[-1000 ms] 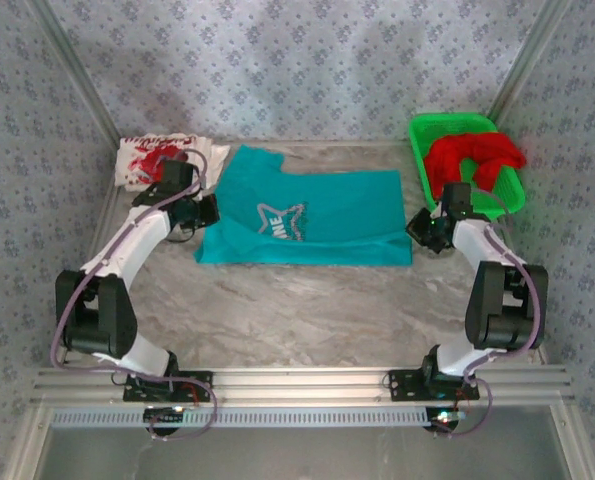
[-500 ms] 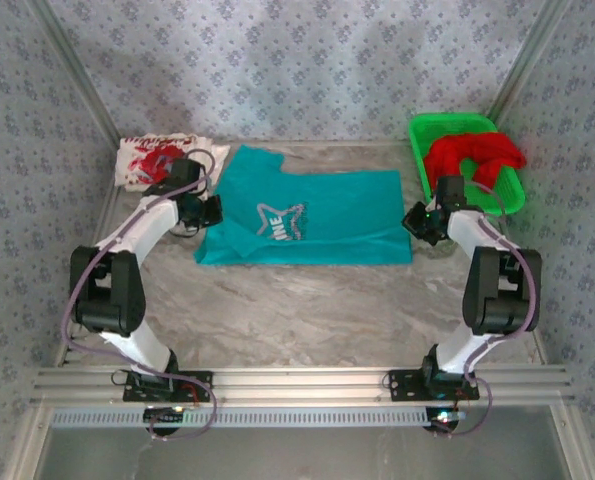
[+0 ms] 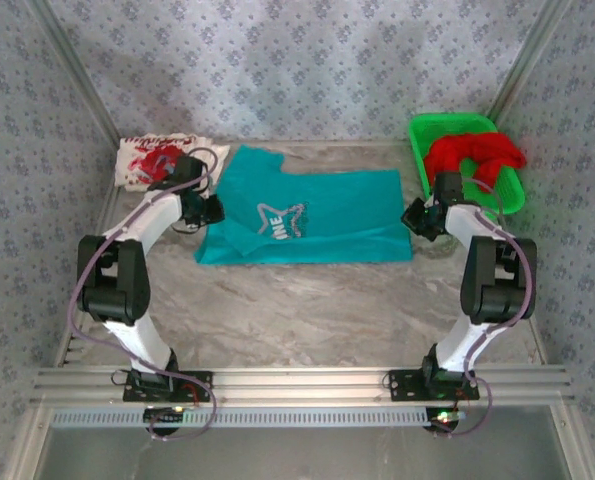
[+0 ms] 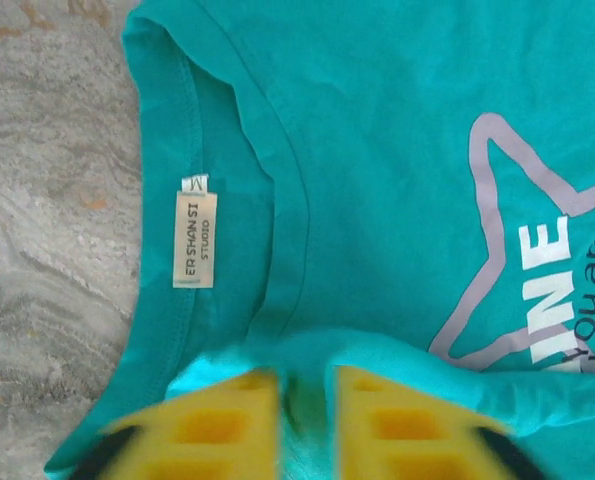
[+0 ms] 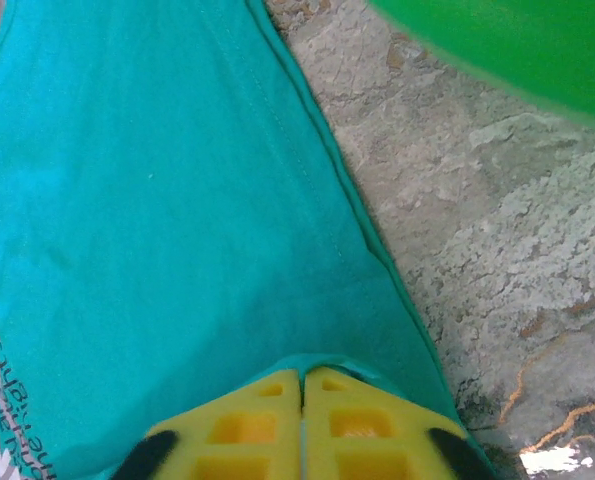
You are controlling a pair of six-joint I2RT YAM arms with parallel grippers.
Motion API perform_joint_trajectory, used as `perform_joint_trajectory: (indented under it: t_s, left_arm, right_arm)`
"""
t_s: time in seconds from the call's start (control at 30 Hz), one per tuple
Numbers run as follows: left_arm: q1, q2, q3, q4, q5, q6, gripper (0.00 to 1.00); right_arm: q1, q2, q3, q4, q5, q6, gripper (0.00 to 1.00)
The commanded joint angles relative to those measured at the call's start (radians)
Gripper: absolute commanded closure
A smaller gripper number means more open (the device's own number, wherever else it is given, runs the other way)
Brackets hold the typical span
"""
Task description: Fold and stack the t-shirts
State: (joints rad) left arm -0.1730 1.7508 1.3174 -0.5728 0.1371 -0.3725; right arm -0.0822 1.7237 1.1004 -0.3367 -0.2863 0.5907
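Far left corner of the table (image 3: 307,310): the white t-shirt (image 3: 157,160) with red print lies bunched there, apart from both grippers.

Left gripper (image 3: 209,210): it sits at the left end of the teal t-shirt (image 3: 312,215), by the collar. In the left wrist view its yellow fingers (image 4: 227,425) stand a little apart, with a raised ridge of teal cloth in the gap between them. The lower part of that view is blurred, so it cannot be told whether the cloth is pinched or merely lying there. The neck label (image 4: 195,232) shows inside the collar, just beyond the fingers.

Centre: the teal t-shirt lies toward the far edge of the table with its near side folded over, collar to the left, hem to the right, its star print (image 3: 280,220) facing up.

Right gripper (image 3: 415,218): it sits at the right end of the teal t-shirt. In the right wrist view its yellow fingers (image 5: 247,425) are pressed together along a thin seam, with the shirt's edge caught at their tips.

Far right corner: the green basket (image 3: 512,195) stands just beyond the right gripper. The red t-shirt (image 3: 474,155) is heaped in it, and part of the cloth hangs over the right rim.
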Motion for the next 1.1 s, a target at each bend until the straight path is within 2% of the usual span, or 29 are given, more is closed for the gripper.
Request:
perform_joint_trajectory:
  t_s: [0.0,0.1,0.2,0.3,0.33,0.43,0.47,0.67,0.8,0.83,0.9,1.07]
  left_arm:
    - [0.007,0.017,0.069,-0.003,-0.019,0.018,0.65]
    - [0.007,0.005,0.103,-0.002,-0.055,0.001,0.6]
    - [0.007,-0.047,0.099,0.015,-0.07,-0.022,0.58]
    - [0.002,-0.133,0.025,0.056,-0.053,-0.052,0.54]
    - [-0.002,-0.154,0.0,0.062,-0.045,-0.057,0.56]
    - [-0.035,-0.21,-0.094,0.076,-0.034,-0.069,0.64]
    - [-0.05,-0.222,-0.129,0.089,-0.025,-0.071,0.68]
    - [-0.103,-0.208,-0.241,0.138,-0.015,-0.099,0.81]
    - [-0.106,-0.169,-0.256,0.149,-0.002,-0.112,0.85]
    - [-0.108,-0.163,-0.259,0.147,-0.005,-0.12,0.85]
    - [-0.11,-0.156,-0.274,0.151,0.0,-0.144,0.76]
    - [-0.118,-0.118,-0.291,0.195,0.029,-0.158,0.65]
  right_arm:
    - [0.002,0.016,0.06,0.001,0.02,0.017,0.69]
    - [0.001,0.011,0.118,-0.012,0.008,0.026,0.61]
    - [0.006,-0.032,0.141,-0.026,-0.011,0.026,0.62]
    - [0.04,-0.11,0.11,-0.021,-0.032,0.0,0.64]
    - [0.058,-0.133,0.101,-0.016,-0.036,-0.009,0.67]
    - [0.122,-0.19,-0.027,0.042,-0.063,-0.011,0.96]
    - [0.145,-0.199,-0.067,0.073,-0.067,0.0,1.0]
    - [0.247,-0.122,-0.144,0.153,-0.079,0.013,1.0]
    - [0.284,-0.061,-0.134,0.175,-0.076,0.019,1.0]
    - [0.287,-0.051,-0.132,0.184,-0.079,0.022,1.0]
    - [0.295,-0.034,-0.125,0.185,-0.075,0.024,1.0]
    - [0.302,-0.002,-0.121,0.183,-0.063,0.014,1.0]
